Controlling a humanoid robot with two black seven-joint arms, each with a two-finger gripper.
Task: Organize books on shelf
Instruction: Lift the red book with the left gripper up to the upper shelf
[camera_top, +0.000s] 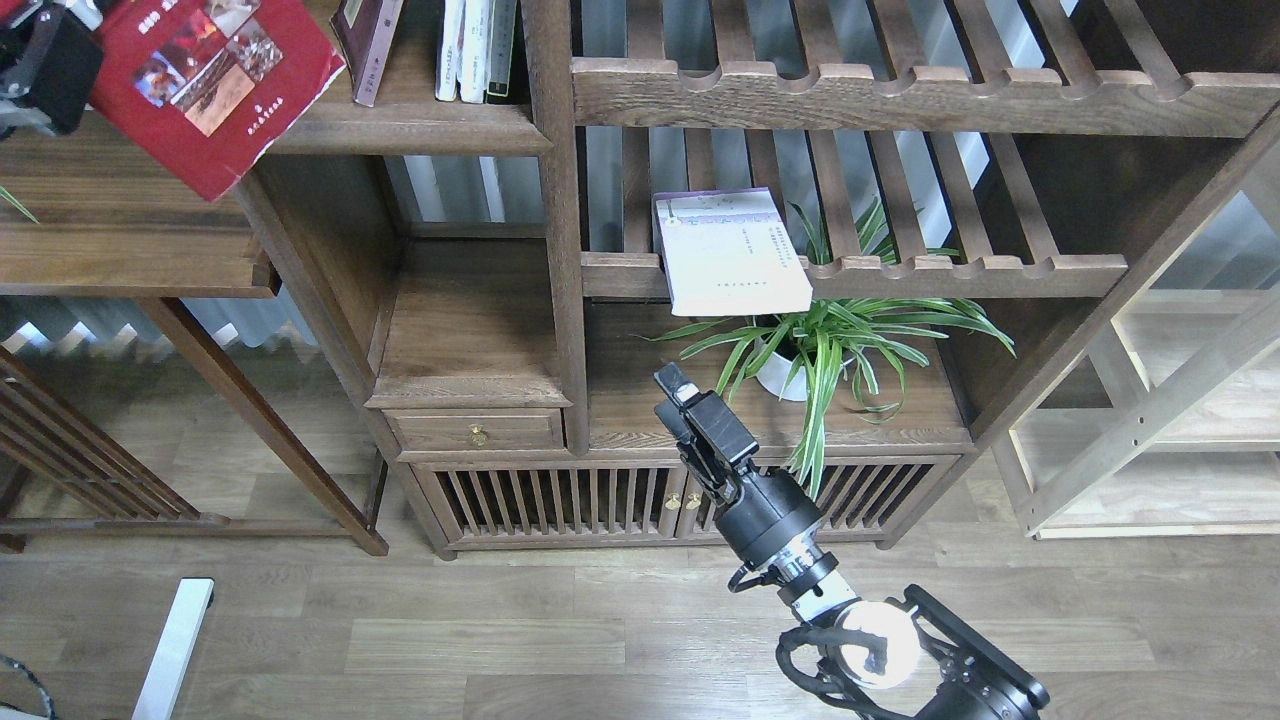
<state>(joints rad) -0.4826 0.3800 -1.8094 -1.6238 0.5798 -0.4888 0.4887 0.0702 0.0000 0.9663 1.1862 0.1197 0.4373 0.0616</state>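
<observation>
My left gripper (60, 45) sits in the top left corner, shut on the thick bright red book (215, 85), which hangs tilted in front of the left end of the shelf (420, 128). On that dark-brown shelf a maroon book (366, 45) leans to the right, and a few white-spined books (475, 50) stand upright against the post. A pale white-lavender book (730, 255) lies flat on a slatted rack, overhanging its front rail. My right gripper (680, 392) points up below that book and holds nothing. Its fingers overlap in this view.
A potted spider plant (830, 345) stands on the cabinet top right of my right gripper. A lower solid compartment (470, 340) sits above a small drawer (478, 430). A dark side table (120, 230) is at the left and a pale wood rack (1180, 400) at the right.
</observation>
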